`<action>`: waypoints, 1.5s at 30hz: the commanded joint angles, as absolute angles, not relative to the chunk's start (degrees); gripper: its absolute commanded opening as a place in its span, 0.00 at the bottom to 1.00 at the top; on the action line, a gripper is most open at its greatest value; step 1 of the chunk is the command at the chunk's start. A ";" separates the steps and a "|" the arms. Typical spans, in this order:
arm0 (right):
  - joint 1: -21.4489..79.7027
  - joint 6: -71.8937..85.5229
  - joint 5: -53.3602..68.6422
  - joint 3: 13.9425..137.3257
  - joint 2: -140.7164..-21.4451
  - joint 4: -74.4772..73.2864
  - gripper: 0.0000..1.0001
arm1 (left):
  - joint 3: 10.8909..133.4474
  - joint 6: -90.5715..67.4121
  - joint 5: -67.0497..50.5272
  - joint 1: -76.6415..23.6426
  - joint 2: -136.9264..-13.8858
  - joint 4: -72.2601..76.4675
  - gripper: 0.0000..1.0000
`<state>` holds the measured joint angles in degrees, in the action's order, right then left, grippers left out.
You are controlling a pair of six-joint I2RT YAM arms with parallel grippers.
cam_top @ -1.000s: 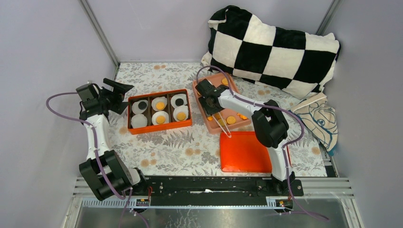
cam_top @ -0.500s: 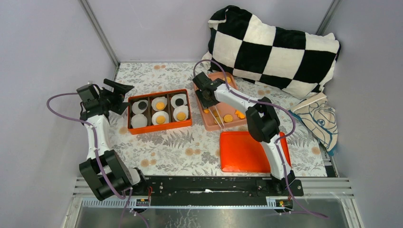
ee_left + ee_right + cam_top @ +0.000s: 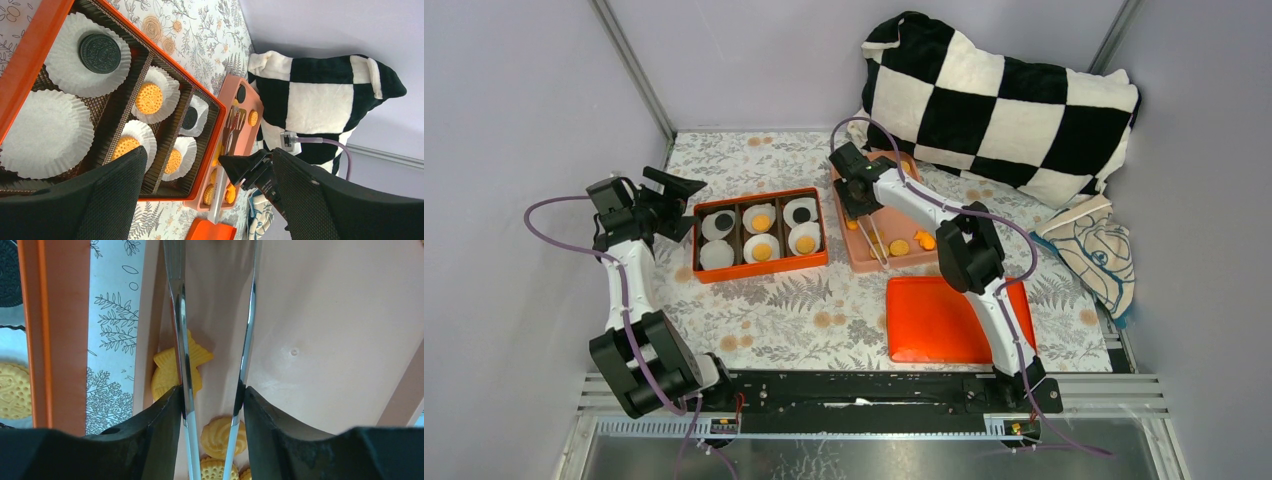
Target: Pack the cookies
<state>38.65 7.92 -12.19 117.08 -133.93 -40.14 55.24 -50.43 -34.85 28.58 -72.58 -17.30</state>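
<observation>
1. Nearest, on the floral table cover (image 3: 824, 320), one orange lid (image 3: 929, 320) lies flat beside the right arm's base.
2. Beyond it to the left stands one orange box (image 3: 759, 264) with three compartments, each fitted with two white paper liners (image 3: 42, 132). Five liners carry one cookie each: three golden cookies (image 3: 149, 98) and two black cookies (image 3: 100, 46).
3. The left gripper (image 3: 692, 207) hovers just left of the box with its fingers spread wide, grasping nothing.
4. One pink tray (image 3: 904, 264) sits just right of the box. It carries loose cookies (image 3: 900, 247): at least four golden and one black. The arm covers part of the tray, so I cannot fix the total.
5. The right gripper (image 3: 210, 392) is clenched on one pair of metal tongs (image 3: 179, 330) over the tray. The tong arms stand apart. One arm crosses a fish-shaped cookie (image 3: 197, 357); I cannot tell whether it touches.
6. Farthest back are one black-and-white checkered pillow (image 3: 1004, 95) and, to the right, one printed cloth (image 3: 1094, 250).
</observation>
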 commanded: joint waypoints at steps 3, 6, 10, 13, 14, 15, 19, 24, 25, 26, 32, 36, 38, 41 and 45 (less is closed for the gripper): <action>37.71 8.63 -11.55 116.36 -133.05 -38.64 0.32 | 54.83 -50.14 -36.17 28.38 -73.39 -14.68 0.99; 37.72 8.94 -12.34 113.09 -128.91 -37.22 0.29 | 54.88 -50.36 -35.96 28.31 -73.08 -14.68 0.99; 37.78 9.67 -12.42 109.59 -123.36 -36.65 0.27 | 55.04 -50.51 -35.86 28.25 -72.71 -14.68 0.99; 37.73 10.25 -11.07 106.63 -119.27 -35.85 0.25 | 55.11 -50.53 -35.77 28.22 -72.36 -14.68 0.99; 37.73 10.47 -10.42 105.94 -118.45 -35.73 0.23 | 55.11 -50.54 -35.79 28.23 -72.22 -14.69 0.99; 37.71 10.70 -10.21 105.17 -117.61 -35.62 0.23 | 55.11 -50.54 -35.77 28.15 -72.11 -14.68 0.99; 37.80 11.00 -8.16 101.11 -113.15 -33.72 0.19 | 55.09 -50.42 -35.65 28.21 -71.64 -14.91 0.99; 38.45 11.16 -3.39 99.62 -109.22 -34.88 0.19 | 56.62 -50.07 -34.47 28.21 -72.06 -16.17 0.99; 39.06 11.01 -2.23 99.55 -108.68 -34.96 0.19 | 57.24 -50.20 -34.19 28.21 -72.29 -16.39 0.99; 39.93 10.91 -1.42 99.64 -108.11 -34.96 0.19 | 57.93 -50.37 -33.76 28.21 -72.69 -16.50 0.99; 49.50 9.27 -0.36 105.36 -110.79 -36.50 0.19 | 60.61 -55.80 -36.05 30.14 -76.91 -13.52 0.99; 55.07 8.97 2.16 112.62 -116.04 -37.85 0.18 | 62.90 -54.74 -33.15 30.56 -77.48 -15.82 0.98; 57.39 8.54 3.09 115.93 -118.67 -38.55 0.18 | 63.66 -53.38 -31.71 30.69 -76.62 -17.03 0.98; 59.85 7.90 4.58 120.36 -122.54 -38.97 0.18 | 64.15 -51.87 -30.37 30.89 -75.36 -18.19 0.99; 60.90 7.59 6.60 126.74 -129.41 -39.60 0.18 | 63.70 -51.27 -30.97 31.07 -75.10 -18.11 0.99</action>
<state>61.12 8.97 3.73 120.36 -124.46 -38.39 62.33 -53.08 -31.75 30.48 -76.25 -17.56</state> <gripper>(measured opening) 0.512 0.986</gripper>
